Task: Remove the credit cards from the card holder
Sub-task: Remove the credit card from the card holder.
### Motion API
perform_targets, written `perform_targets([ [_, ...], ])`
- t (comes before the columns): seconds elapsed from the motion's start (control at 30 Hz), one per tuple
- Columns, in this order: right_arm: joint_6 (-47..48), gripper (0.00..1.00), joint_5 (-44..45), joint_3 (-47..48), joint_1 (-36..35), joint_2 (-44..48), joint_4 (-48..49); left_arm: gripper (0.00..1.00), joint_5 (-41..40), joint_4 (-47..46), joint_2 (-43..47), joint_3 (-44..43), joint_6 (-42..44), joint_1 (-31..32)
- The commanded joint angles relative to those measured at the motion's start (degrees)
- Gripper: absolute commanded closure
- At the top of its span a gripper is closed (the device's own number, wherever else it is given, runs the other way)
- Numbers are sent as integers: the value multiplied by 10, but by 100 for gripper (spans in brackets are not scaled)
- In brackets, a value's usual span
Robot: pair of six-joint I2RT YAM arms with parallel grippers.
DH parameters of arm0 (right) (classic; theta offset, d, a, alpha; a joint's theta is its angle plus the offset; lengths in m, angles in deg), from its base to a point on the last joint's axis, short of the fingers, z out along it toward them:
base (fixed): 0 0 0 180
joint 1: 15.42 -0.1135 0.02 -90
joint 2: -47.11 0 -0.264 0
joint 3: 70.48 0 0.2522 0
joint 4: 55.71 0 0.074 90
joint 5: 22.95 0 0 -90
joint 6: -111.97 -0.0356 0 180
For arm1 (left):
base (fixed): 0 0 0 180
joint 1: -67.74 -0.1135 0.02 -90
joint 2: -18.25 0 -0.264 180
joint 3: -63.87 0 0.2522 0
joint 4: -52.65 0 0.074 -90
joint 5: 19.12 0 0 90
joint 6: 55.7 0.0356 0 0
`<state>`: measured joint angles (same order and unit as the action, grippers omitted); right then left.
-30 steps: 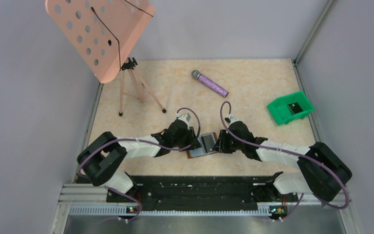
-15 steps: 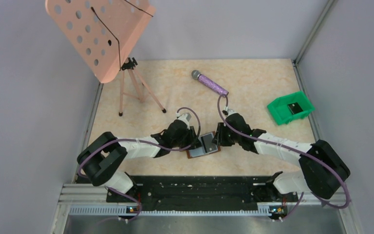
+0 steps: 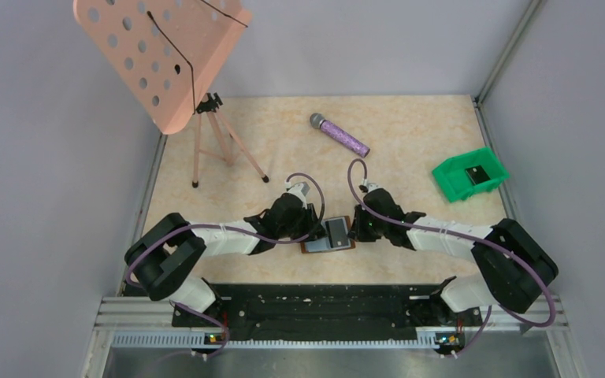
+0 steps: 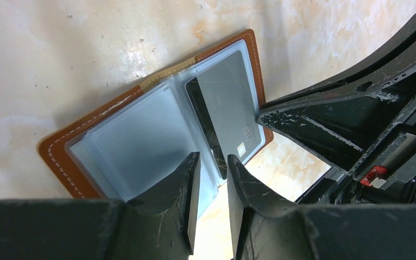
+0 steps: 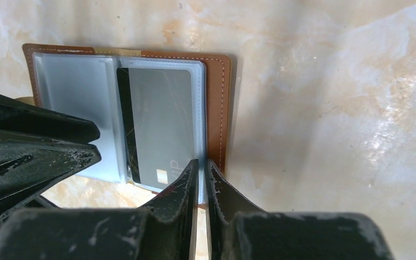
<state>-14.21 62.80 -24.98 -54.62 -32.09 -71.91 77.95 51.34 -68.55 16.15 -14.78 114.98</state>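
The card holder lies open on the table between both arms, brown leather with two grey-blue clear sleeves. A grey credit card with a gold chip sits in the right sleeve, also seen in the right wrist view. My left gripper hovers over the near edge at the fold, jaws a little apart, holding nothing. My right gripper is shut on the right sleeve's outer edge, beside the card. From above, the left gripper and the right gripper flank the holder.
A green bin with a dark card inside stands at the right. A purple microphone lies at the back middle. A pink music stand on a tripod stands at the back left.
My right gripper has closed at the card holder's right edge. The holder's right panel now lies flatter. The left arm has barely moved.
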Motion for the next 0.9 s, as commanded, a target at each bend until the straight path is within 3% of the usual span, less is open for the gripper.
perform_targets([
  [0.0,-6,94,-20,-24,6,4,44,70,1,-31,-7,4,12,-1],
  [0.37,-15,100,-22,-46,6,12,51,70,-14,-47,-19,14,13,-1],
  [0.87,-21,100,-27,-54,6,16,56,70,0,-94,-43,22,1,-1],
])
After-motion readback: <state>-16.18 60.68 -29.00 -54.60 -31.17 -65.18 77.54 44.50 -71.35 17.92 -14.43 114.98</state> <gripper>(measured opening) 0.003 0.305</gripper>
